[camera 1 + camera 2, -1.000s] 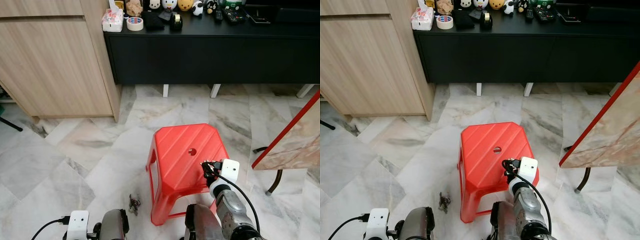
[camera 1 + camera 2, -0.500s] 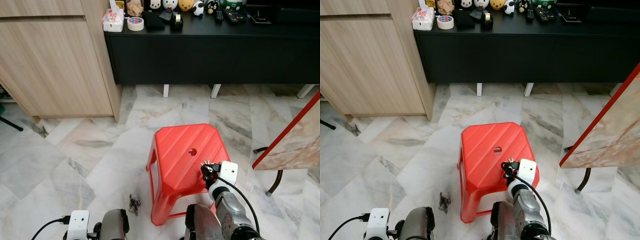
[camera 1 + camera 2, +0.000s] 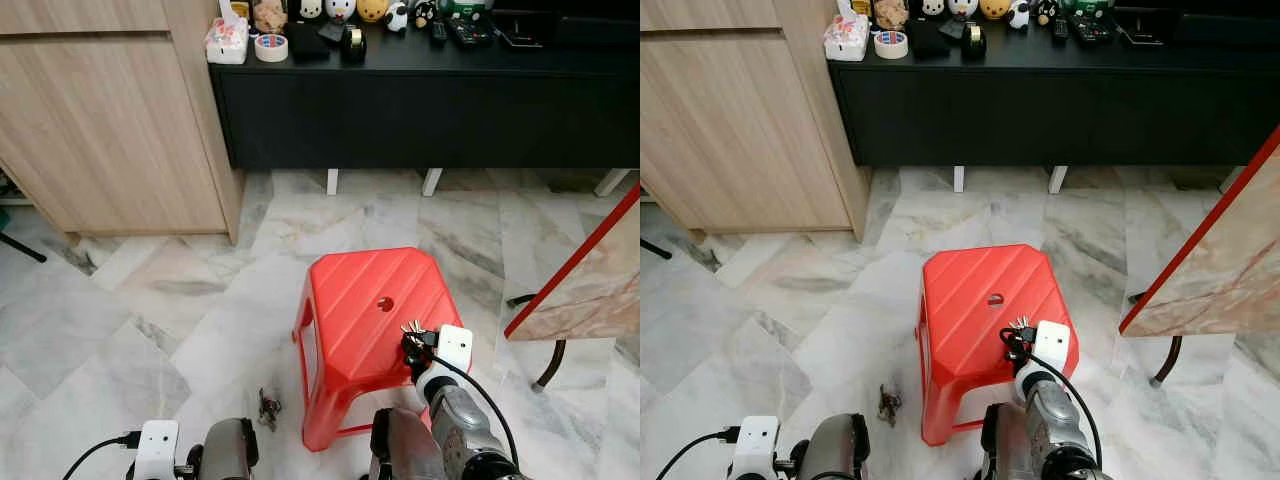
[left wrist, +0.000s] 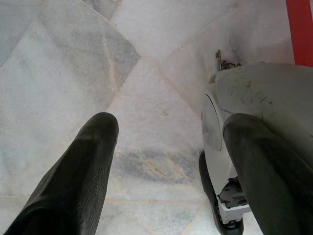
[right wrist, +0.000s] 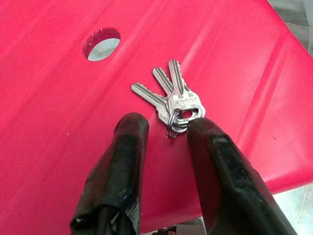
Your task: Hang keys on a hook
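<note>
The keys are of bright silver metal, smooth and a little shiny, and their ring has the same metal. They lie on the stool, which is red plastic, glossy, with shallow moulded ridges. The right gripper has black fingers of matt, rubber-like look. The floor is polished grey-white marble. At 11 o'clock the cupboard shows pale matt wood grain, and the bench is matt black.
</note>
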